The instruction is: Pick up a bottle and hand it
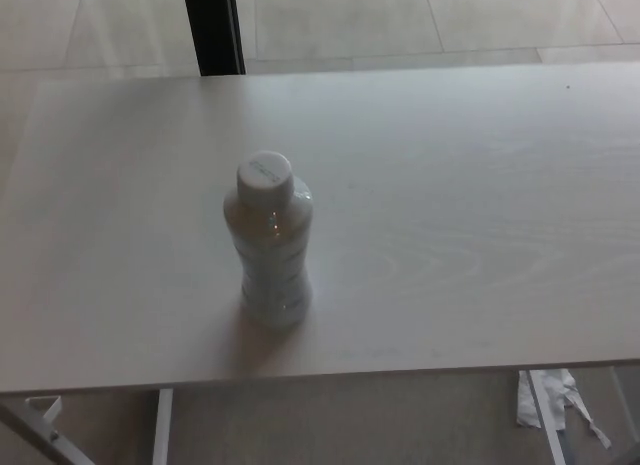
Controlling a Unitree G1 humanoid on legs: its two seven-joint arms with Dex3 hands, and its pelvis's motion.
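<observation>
Neither robot hand shows in the head view, left or right, so whether either one is spread, closed or holding something cannot be told from here.

The bottle (pixel 269 243) stands upright on the counter (pixel 470 215), nothing touching it. It sits left of the counter's middle and nearer the front edge than the back one. Its cap (pixel 265 176) is pale and round, seen almost from above, with faint lettering on top that is too small to read. The body below is whitish and translucent, with a waist narrowing under the shoulder and widening again toward the base; ribbed bands run across its lower half. A soft shadow spreads on the counter around and in front of the base.

The counter is a pale board with a light wood grain, and it fills most of the picture from side to side. Under its front edge, at the lower left, white frame legs (pixel 160 425) slant down toward the floor. At the lower right a crumpled white scrap (pixel 545 397) lies on the floor beside another thin leg.

Beyond the back edge of the counter the floor (pixel 400 20) is laid in large light tiles. A dark upright post (pixel 213 29) rises behind the counter at upper left.
</observation>
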